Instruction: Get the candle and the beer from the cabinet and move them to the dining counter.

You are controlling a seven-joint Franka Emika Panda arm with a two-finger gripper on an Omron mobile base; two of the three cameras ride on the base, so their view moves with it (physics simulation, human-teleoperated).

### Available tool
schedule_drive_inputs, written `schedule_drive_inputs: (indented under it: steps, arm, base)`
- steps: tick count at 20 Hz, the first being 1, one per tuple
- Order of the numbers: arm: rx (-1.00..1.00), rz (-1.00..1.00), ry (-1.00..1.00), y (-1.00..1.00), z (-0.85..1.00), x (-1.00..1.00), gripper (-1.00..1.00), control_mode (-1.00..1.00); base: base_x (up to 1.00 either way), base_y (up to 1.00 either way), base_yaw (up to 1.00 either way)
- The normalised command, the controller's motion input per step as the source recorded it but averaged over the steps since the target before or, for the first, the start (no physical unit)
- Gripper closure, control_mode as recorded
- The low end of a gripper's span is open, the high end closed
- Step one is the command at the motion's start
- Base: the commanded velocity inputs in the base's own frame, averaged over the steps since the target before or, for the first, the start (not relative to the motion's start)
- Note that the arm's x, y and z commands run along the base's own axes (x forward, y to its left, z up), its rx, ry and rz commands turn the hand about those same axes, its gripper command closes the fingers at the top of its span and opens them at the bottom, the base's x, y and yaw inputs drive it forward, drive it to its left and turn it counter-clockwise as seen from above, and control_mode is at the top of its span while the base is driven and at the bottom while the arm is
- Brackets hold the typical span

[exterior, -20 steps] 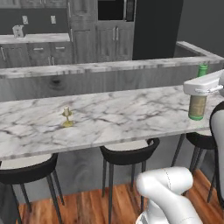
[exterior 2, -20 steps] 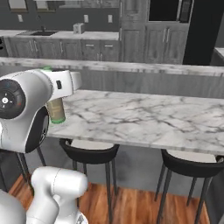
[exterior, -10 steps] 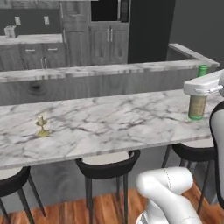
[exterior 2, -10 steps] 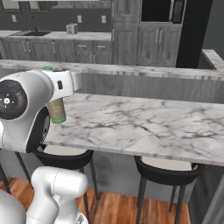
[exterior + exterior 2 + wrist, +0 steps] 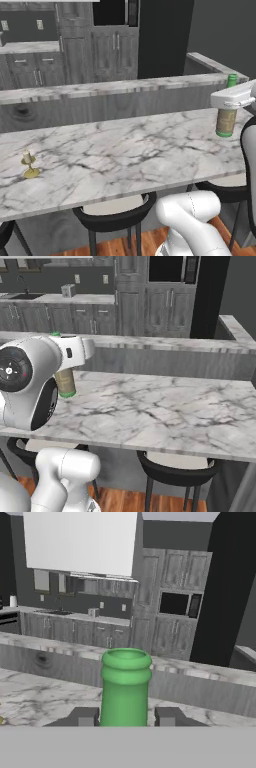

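Observation:
My gripper (image 5: 227,104) is shut on the neck of the beer (image 5: 226,120), a green bottle with a pale label, upright over the right end of the dining counter (image 5: 125,150). Whether its base touches the marble I cannot tell. In the right base view the beer (image 5: 65,384) hangs under the hand beside my arm. The hand view has the green neck (image 5: 125,684) between the two fingertips (image 5: 85,716). The candle (image 5: 29,165) stands on its brass holder at the counter's left end. The tall grey cabinet (image 5: 116,52) is at the back wall.
A raised marble ledge (image 5: 125,86) runs behind the counter's far edge. Black stools (image 5: 115,212) are tucked under its near edge. A dark tall panel (image 5: 165,35) stands right of the cabinets. The far worktop (image 5: 30,298) carries a small appliance.
The whole picture has shifted left and come closer, so the base has moved along the counter. The gripper keeps the beer at the same place in the views.

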Motion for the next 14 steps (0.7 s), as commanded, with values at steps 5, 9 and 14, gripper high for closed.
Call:
schedule_drive_inputs:
  steps: [5,9,14]
  arm:
    - [0.00,0.00,0.00,0.00,0.00,0.00,1.00,1.00]
    - [0.02,0.00,0.00,-0.07,-0.14,0.46,1.00,-1.00]
    - [0.05,0.21,0.00,-0.10,-0.62,1.00,1.00,-1.00]
  base:
    - [0.61,-0.05,-0.08]
    - [0.35,-0.03,0.00]
    - [0.00,0.00,0.00]
